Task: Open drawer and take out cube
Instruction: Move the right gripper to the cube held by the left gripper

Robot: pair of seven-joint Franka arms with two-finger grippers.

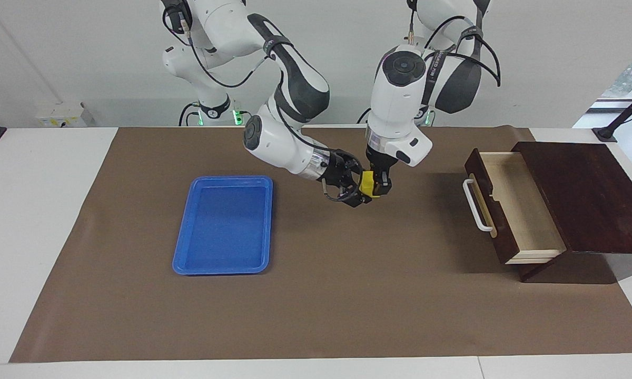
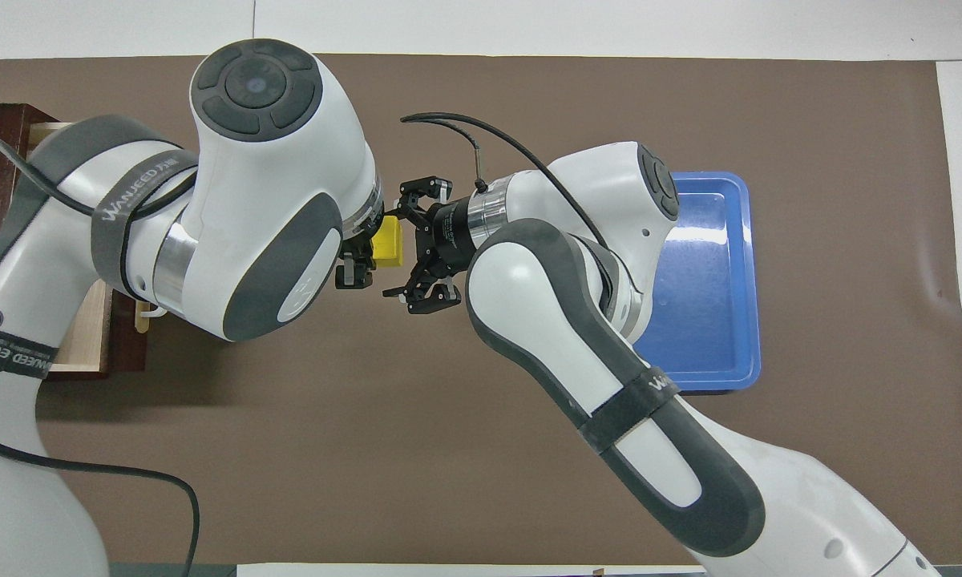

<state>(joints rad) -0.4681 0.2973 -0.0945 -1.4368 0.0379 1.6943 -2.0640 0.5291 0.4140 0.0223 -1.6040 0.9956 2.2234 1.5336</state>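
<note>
Yellow cube (image 1: 367,183), mid-frame, is pinched from above by the left claw (image 1: 379,187), the right claw (image 1: 359,185) spread around its side.

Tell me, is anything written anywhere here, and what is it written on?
"WANJEED": white letters on the dark band around the left arm.
"EED": the end of the same word, on a second dark band lower on that arm; the rest curves out of sight.
Right arm's dark band: white letters, too slanted to read.
Elsewhere: small white printing on the right gripper's black flange.

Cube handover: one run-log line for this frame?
drawer: open | cube: airborne over mat, in left gripper | right gripper: around cube, grip unconfirmed | tray: holds nothing
</note>
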